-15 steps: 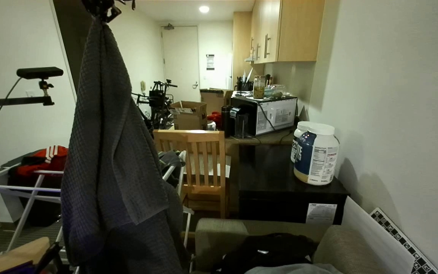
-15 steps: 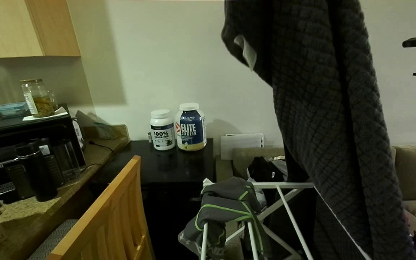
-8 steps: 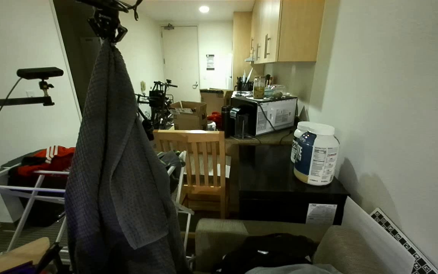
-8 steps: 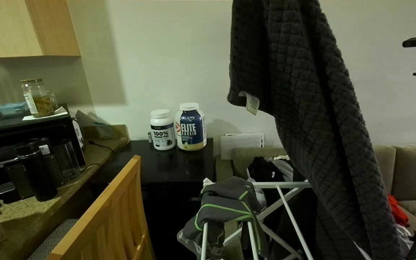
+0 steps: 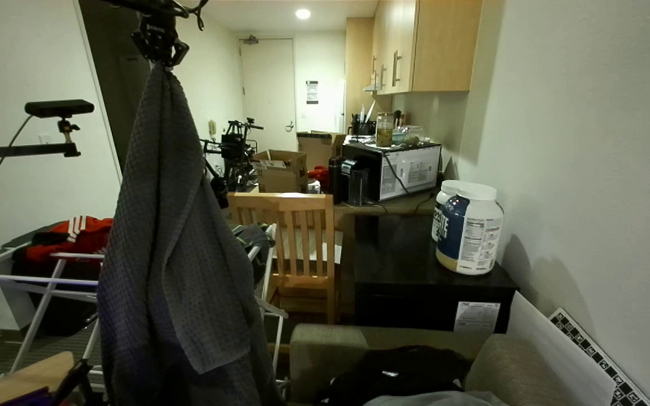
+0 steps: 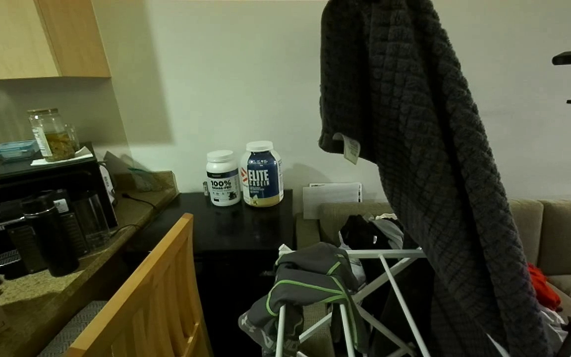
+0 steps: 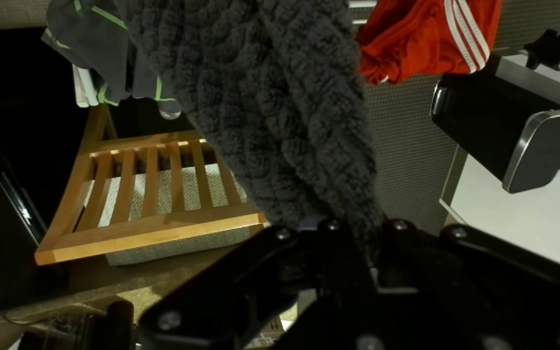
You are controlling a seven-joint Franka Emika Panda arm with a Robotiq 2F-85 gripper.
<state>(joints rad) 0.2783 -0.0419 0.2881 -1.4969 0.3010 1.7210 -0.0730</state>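
Note:
A dark grey quilted towel [image 5: 184, 237] hangs bunched from my gripper [image 5: 161, 63], which is pinched tightly on its upper end. Below the grip it widens into long folds and runs past the bottom edge in both exterior views. A white tag sticks out from the edge of the towel [image 6: 414, 129] in an exterior view, where the gripper is out of frame. From the wrist view, the towel [image 7: 280, 107] narrows into the gap of the gripper [image 7: 366, 231]. Behind it stands a white drying rack [image 5: 51, 279]; whether the cloth touches the rack, I cannot tell.
Over the rack lie a grey garment with green trim [image 6: 310, 285] and a red striped garment [image 7: 421, 41]. Nearby are a wooden chair [image 5: 282, 200] and a black cabinet [image 6: 181, 218] bearing two tubs, one a blue-labelled tub [image 6: 263, 178]. A sofa [image 6: 528, 218] stands against the wall.
Over the last second my gripper and the towel have come down and shifted slightly right in an exterior view, mostly in the first half. The towel stays gripped.

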